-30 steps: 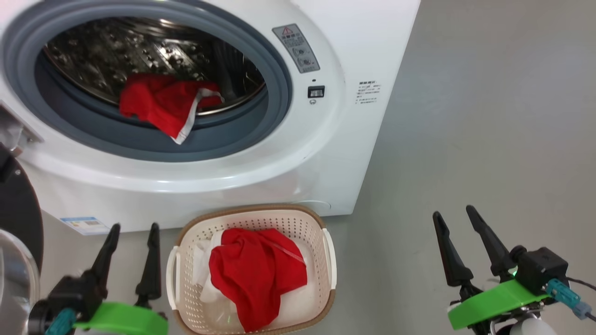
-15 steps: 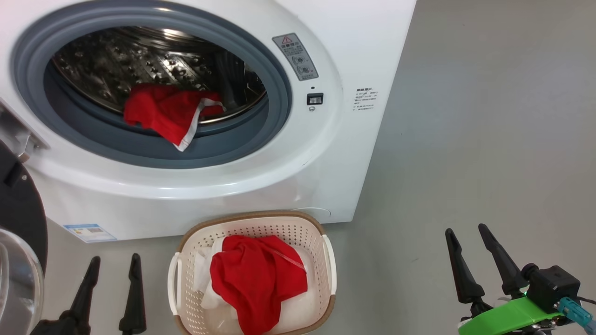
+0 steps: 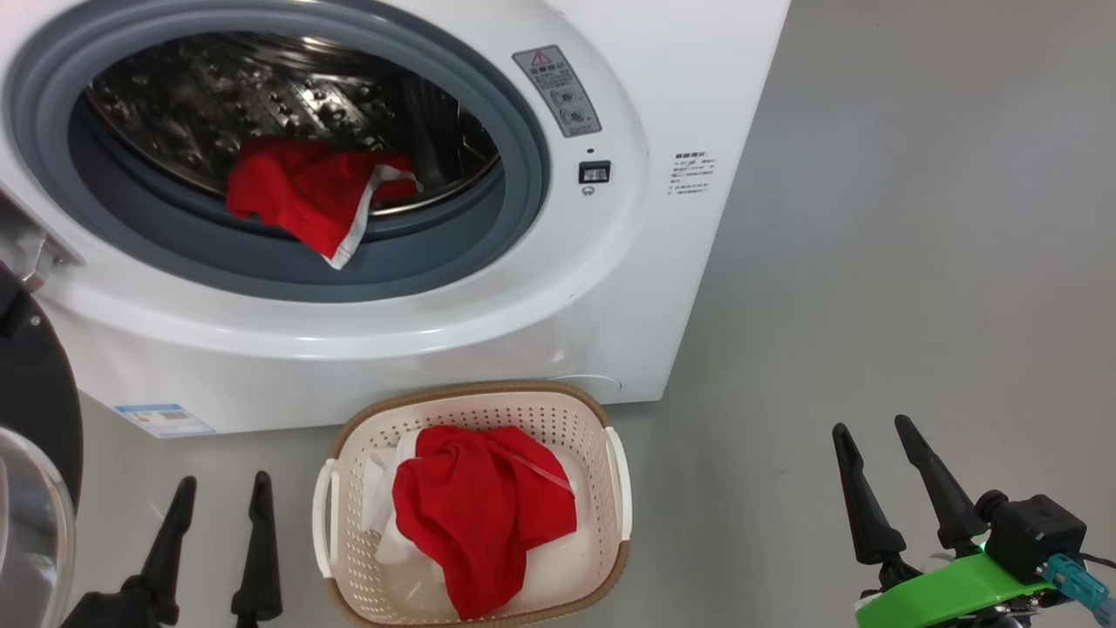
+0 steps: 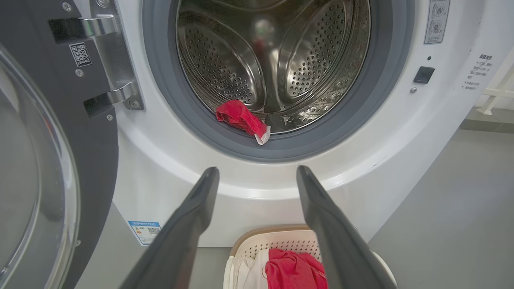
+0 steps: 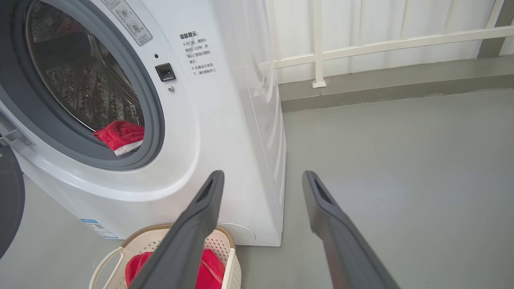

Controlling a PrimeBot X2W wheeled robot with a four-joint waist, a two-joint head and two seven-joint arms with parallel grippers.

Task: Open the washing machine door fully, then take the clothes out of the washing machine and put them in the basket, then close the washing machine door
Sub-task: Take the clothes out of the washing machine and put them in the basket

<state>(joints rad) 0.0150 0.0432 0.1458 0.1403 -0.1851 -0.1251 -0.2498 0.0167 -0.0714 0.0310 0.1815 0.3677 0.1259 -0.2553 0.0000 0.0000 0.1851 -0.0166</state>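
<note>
- The washing machine door [image 3: 39,384] stands swung open at the far left. Its black frame and bulging glass window show at the edge of the head view, and the left wrist view shows it hanging from the metal hinge [image 4: 116,60] beside the opening.
- The left gripper [image 3: 224,484] hangs low over the floor, just left of the basket. Its two dark fingers are spread apart with nothing between them. In its wrist view [image 4: 258,170] they point at the machine's front below the opening.
- The washing machine [image 3: 523,288] has its mouth uncovered, with the grey gasket [image 3: 514,192] ringing the steel drum [image 3: 218,96].
- A red garment [image 3: 305,196] with white trim lies at the front lip of the drum. One corner drapes out over the gasket.
- A small blue label [image 3: 166,420] sits on the machine's lower left front.
- The basket [image 3: 471,391] rests on the floor right against the machine's base, below the opening.
- In the basket, a crumpled red cloth [image 3: 479,515] lies on top of a white cloth [image 3: 384,497].
- The right gripper [image 3: 872,427] hovers over bare grey floor [image 3: 915,262], well to the right of the basket. Its fingers are parted and hold nothing. Its wrist view [image 5: 263,174] looks past the machine's right corner.
- A white railing [image 5: 361,44] runs along the wall behind the machine.
</note>
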